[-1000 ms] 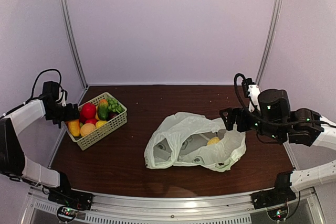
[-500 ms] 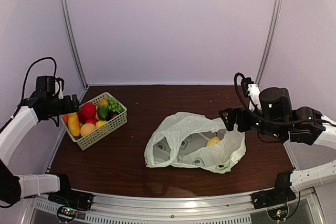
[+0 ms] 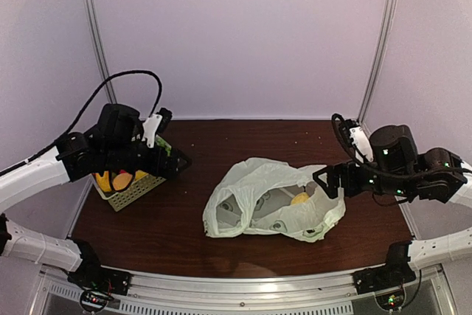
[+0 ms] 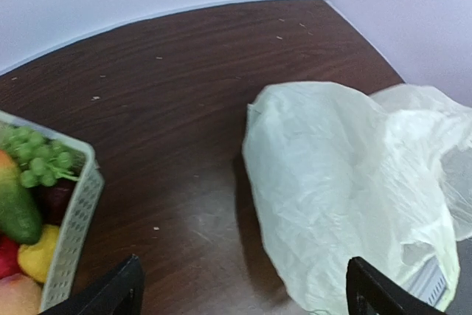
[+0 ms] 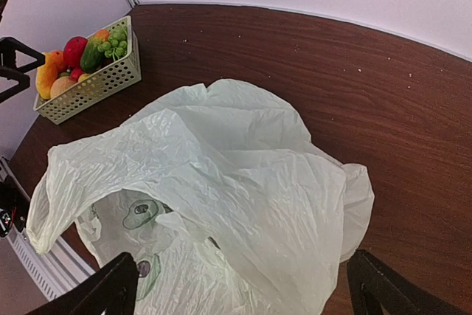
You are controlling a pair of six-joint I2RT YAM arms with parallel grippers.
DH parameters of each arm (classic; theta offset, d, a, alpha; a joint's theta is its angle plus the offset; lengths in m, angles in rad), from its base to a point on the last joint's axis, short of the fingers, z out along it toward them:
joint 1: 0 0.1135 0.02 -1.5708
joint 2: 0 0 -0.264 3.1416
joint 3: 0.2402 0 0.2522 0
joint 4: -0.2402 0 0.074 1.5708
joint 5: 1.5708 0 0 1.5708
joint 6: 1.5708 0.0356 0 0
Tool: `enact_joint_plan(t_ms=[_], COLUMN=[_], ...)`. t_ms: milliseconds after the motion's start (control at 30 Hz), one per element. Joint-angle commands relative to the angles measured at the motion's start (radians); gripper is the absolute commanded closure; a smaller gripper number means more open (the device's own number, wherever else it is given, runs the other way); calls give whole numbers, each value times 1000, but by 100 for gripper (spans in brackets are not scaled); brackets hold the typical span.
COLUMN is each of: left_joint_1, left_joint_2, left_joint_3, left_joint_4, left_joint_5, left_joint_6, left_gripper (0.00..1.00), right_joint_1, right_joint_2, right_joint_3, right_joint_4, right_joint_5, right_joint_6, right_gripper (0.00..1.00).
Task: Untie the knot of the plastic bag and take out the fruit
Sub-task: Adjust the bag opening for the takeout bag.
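The plastic bag [image 3: 258,201] lies crumpled in the middle of the table with its mouth open toward the front. No knot shows. One yellow fruit [image 3: 299,198] sits inside it. My left gripper [image 3: 175,161] is open and empty. It hangs past the basket, left of the bag [image 4: 346,189], with bare table between its fingertips [image 4: 122,296]. My right gripper [image 3: 326,182] is open and empty just above the bag's right side. In the right wrist view the bag [image 5: 221,182] fills the space between its fingertips [image 5: 110,285].
A pale green slotted basket [image 3: 136,189] stands at the left, partly hidden by my left arm. It holds several fruits, among them green grapes [image 4: 40,160] and a red one [image 5: 74,48]. The enclosure walls meet at a corner post [image 3: 376,42] behind.
My left arm has swung from the far left, over the basket, toward the bag. My right gripper has dropped slightly toward the bag. The bag has not moved.
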Motion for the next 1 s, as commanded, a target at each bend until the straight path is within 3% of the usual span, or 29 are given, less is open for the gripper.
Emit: enact_joint_plan(t_ms=[0,100,233,700,767,833,967], left_joint_1=[-176,-248,-265,-289,-290,-291,-291], left_joint_2=[64,111,163,322,323,323,315], left_joint_3=[25,33,-2,23,15,6,-8], left_joint_4=[169,243,345,270,290,309,340], left_joint_5=[136,189,252,131,135,140,153], left_joint_6=[-31,-46,-86,-141,-150,-160,-173], left_gripper=[3,2,3,3,10,24,50], right_joint_1=[-3,-4,-3,-4,-4,-3,-4], right_joint_2=[-33,-34,-24,-11,-11,-11,-13], right_joint_3=[15,16,4,-36,-40,-44,-54], right_joint_4=[-122,-141,-144,-119,-121,-123,-120], right_joint_5=[-6,1,-4,-8,-11,-14,-26], right_joint_6=[38,49,60,80,83,87,93], right_gripper=[1,1,1,1,3,6,24])
